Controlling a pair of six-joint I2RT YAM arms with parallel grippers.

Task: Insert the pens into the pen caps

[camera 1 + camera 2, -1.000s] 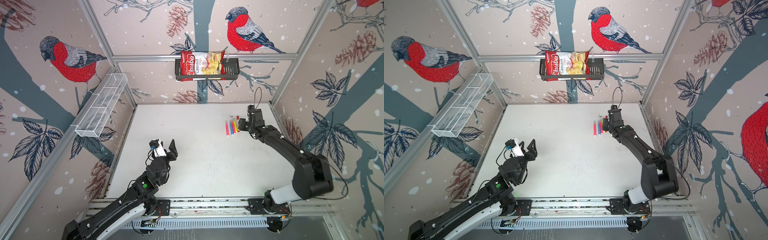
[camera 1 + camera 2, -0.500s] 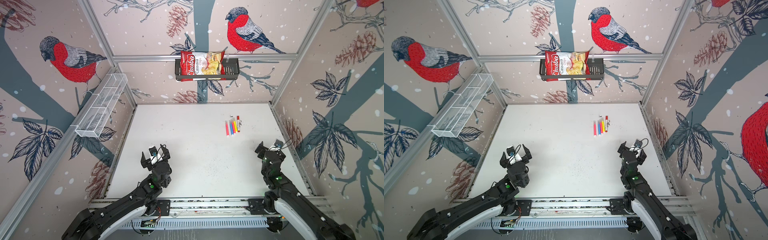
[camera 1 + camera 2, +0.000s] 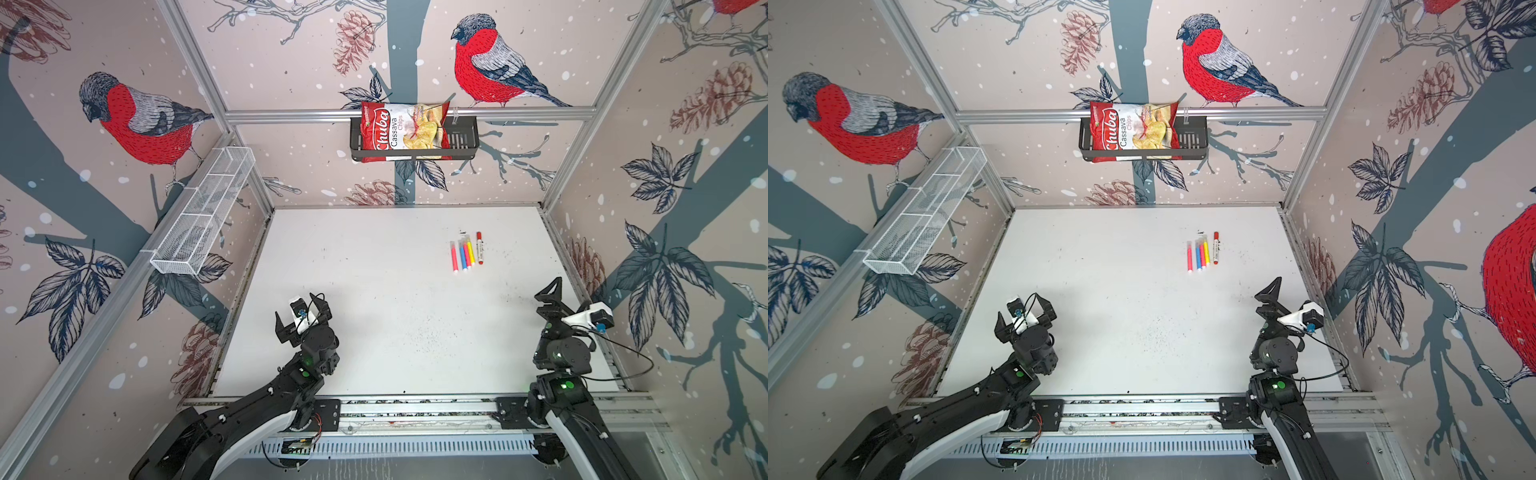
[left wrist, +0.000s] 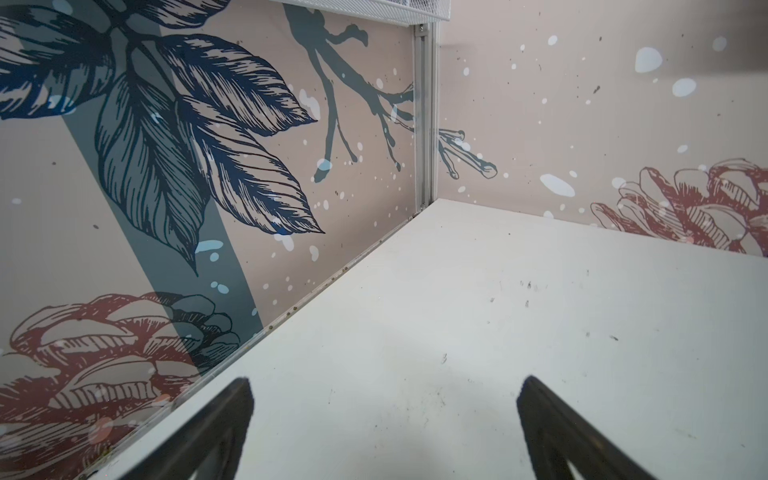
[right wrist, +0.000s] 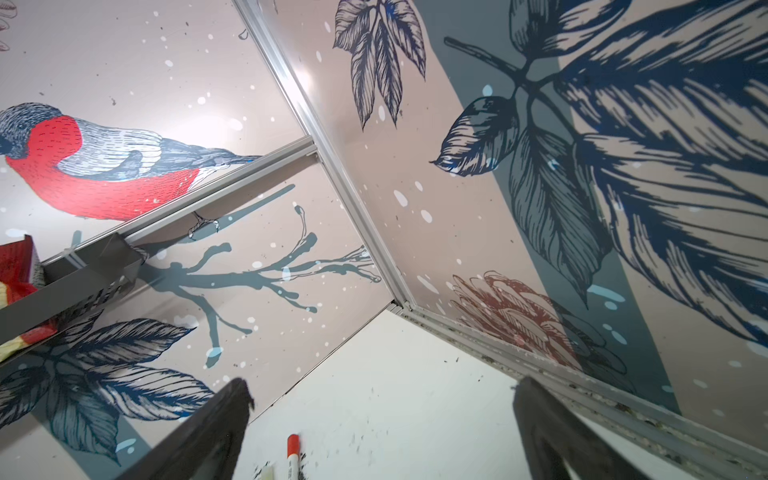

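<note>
My left pincer point(image 4: 386, 384) hangs with its jaws wide apart and nothing between them, with only bare white tabletop point(image 4: 540, 291) beneath and ahead of it. My right pincer point(image 5: 382, 386) is the same: its jaws are spread fully, holding and touching nothing, and it is tilted up toward a wall corner.

The five pens lie side by side in one neat row, well ahead of my right pincer and a little inward from it, and far ahead and across from my left. They are a slim pink felt-tip point(image 3: 454, 256), a slim blue felt-tip point(image 3: 462, 255), a slim red felt-tip point(image 3: 466, 253), a slim yellow felt-tip point(image 3: 471, 252) and a thicker white-barrelled marker with red ends point(image 3: 480, 248). The slim ones end in whitish translucent plastic caps point(image 3: 462, 242) on the side away from me. I see no loose cap on the table, though they are too small for me to tell how fully each is seated.

So I judge the capping done, and the step in hand is to rest clear. To do that well I should hold both arms low by the near rail, jaws apart, well away from the row so nothing rolls. If a cap proves loose, I would clamp the barrel with one pincer and push the cap straight along the pen's axis with the other.
</note>
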